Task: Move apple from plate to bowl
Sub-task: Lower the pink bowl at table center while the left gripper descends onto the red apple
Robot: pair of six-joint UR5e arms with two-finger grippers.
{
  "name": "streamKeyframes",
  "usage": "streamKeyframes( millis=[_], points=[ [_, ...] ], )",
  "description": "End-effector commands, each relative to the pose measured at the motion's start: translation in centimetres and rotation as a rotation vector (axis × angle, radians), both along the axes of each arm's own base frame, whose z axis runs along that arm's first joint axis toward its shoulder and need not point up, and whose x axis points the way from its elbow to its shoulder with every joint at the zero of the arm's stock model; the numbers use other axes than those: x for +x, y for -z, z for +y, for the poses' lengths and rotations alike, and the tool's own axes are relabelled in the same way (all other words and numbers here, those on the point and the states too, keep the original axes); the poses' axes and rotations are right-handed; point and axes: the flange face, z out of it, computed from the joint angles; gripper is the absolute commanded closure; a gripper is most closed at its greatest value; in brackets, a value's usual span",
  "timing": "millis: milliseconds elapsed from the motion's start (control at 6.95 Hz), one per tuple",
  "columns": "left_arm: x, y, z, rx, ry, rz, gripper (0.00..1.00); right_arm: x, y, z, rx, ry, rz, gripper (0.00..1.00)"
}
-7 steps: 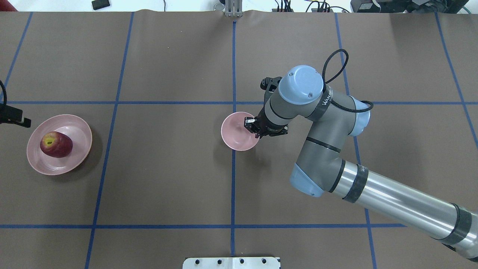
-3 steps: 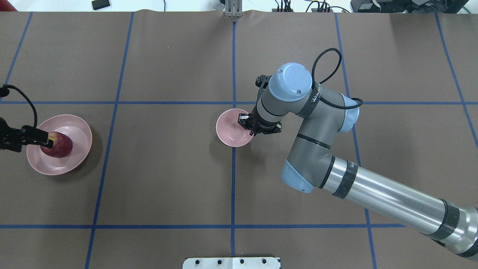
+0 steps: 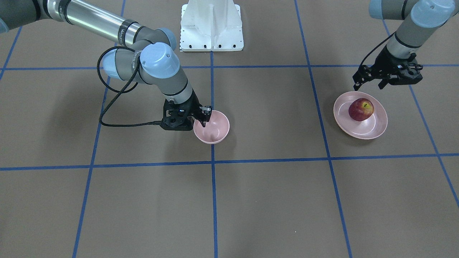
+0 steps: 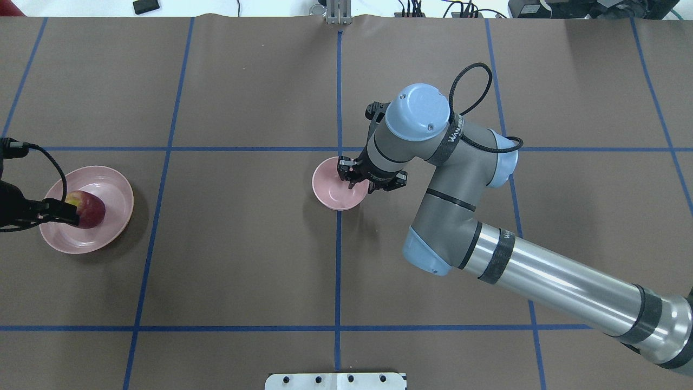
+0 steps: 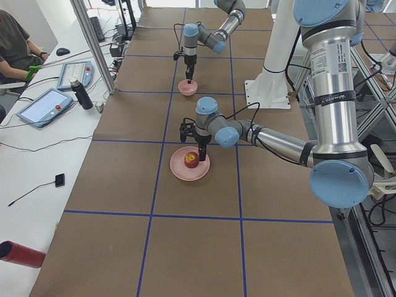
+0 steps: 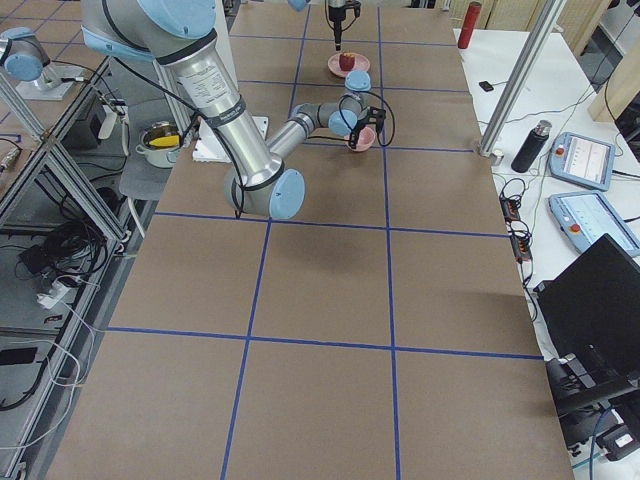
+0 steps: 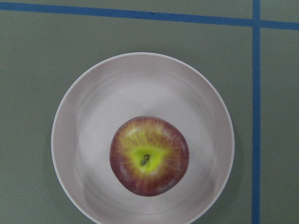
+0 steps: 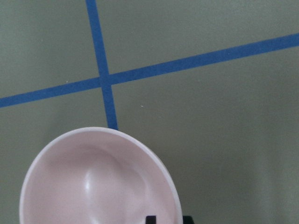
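The dark-red apple (image 3: pixel 361 109) with a yellow stem patch lies in the wide pale-pink plate (image 3: pixel 373 130); both fill the left wrist view, apple (image 7: pixel 149 161) and plate (image 7: pixel 93 102). My left gripper (image 3: pixel 368 86) hangs open above the plate's robot-side rim, clear of the apple; from overhead it (image 4: pixel 66 214) partly covers the apple (image 4: pixel 91 210). The small deep pink bowl (image 3: pixel 215 130) stands at the table's middle, empty. My right gripper (image 3: pixel 204 120) is opening at its rim, one finger inside; the bowl (image 4: pixel 330 197) also shows in the right wrist view (image 8: pixel 93 186).
The brown table (image 4: pixel 243 260) carries a grid of blue tape lines (image 4: pixel 338 271). A white mounting base (image 3: pixel 211 28) sits at the robot's edge. The right arm's elbow and cable (image 4: pixel 471 76) arch over the middle. A seated operator (image 5: pixel 12 43), tablets and a bottle are off the far side.
My left gripper has come in from the table's left edge over the plate and apple. My right gripper has moved left and slightly away from the robot, and the bowl has shifted with it.
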Motion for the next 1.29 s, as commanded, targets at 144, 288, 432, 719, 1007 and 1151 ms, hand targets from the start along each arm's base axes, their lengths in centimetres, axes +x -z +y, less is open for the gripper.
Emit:
streamKeyframes(
  millis=[144, 288, 432, 719, 1007, 1151],
  points=[
    [2.1, -1.4, -1.6, -0.035, 0.012, -0.013, 0.02, 1.4, -0.6, -0.9, 0.002, -0.014, 0.0, 0.0],
    [3.5, -1.5, -2.7, -0.057, 0.029, -0.011, 0.02, 1.5, -0.9, -0.8, 0.0, -0.014, 0.003, 0.0],
    [3.9, -2.3, -3.1, -0.064, 0.029, -0.02, 0.02, 1.6, -1.4, -0.8, -0.004, -0.018, 0.009, 0.0],
    [5.0, -3.1, -4.3, -0.069, 0.03, -0.032, 0.02, 1.7, -1.3, -0.6, -0.004, -0.021, 0.005, 0.0],
    [5.7, -3.4, -5.1, -0.067, 0.026, -0.034, 0.03, 2.2, -1.7, -0.3, -0.004, -0.021, 0.005, 0.0],
    [5.7, -3.6, -5.1, -0.067, 0.023, -0.037, 0.18, 2.5, -1.4, -0.2, -0.001, -0.023, 0.001, 0.0]
  ],
)
